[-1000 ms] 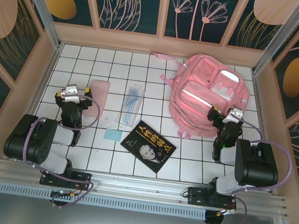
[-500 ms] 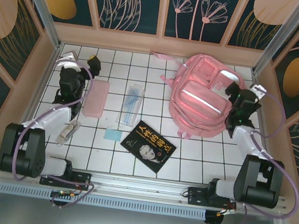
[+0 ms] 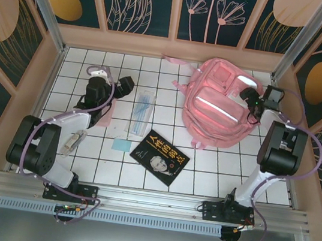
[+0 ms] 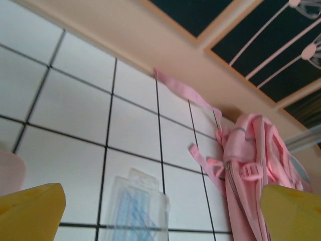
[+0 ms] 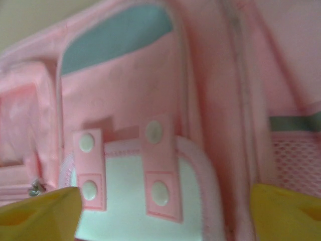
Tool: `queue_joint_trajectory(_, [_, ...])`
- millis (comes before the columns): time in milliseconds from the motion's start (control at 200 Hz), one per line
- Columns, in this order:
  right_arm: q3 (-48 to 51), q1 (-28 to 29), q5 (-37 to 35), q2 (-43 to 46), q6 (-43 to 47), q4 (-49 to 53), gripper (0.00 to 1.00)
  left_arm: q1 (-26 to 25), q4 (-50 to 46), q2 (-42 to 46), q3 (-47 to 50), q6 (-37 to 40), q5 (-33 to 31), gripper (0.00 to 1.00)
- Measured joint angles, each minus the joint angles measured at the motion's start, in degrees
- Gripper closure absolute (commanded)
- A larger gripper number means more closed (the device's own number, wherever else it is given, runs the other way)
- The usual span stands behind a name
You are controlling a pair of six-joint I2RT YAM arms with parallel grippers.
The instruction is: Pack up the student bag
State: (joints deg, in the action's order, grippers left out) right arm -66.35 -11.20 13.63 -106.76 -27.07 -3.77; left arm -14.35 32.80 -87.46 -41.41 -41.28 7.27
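Your left pincer [image 3: 125, 83] hanging wide over counter [image 3: 160, 163], open tiles ahead. Your right pincer [image 3: 248, 98] gaping wide, hovering at right edge of student bag [image 3: 214, 107], bag lying far right by wall.

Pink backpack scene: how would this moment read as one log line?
left gripper: open, over white tiled table | right gripper: open, close to large soft pink backpack | black book: on table
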Motion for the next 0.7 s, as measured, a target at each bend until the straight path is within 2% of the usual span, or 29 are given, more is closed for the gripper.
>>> queue_joint_trajectory(80, [-2.3, 1.1, 1.1, -2.5, 1.6, 1.4, 0.65, -1.2, 0.0, -3.1, -1.2, -1.0, 2.1, 0.01])
queue_joint_trajectory(190, [-6.5, 2.8, 1.8, -5.1, 4.0, 4.1, 1.00, -5.1, 0.2, -8.8, -5.2, -2.4, 5.0, 0.01])
queue_joint_trajectory(440, [-12.0, 8.9, 3.9, -6.4, 9.4, 6.9, 1.00, -16.0, 3.9, -25.2, -18.1, -8.0, 11.5, 0.01])
queue_joint_trajectory(700, [-16.9, 10.1, 6.0, -9.5, 10.8, 8.3, 1.00, -17.6, 0.7, -30.8, -23.8, -9.5, 12.2, 0.12])
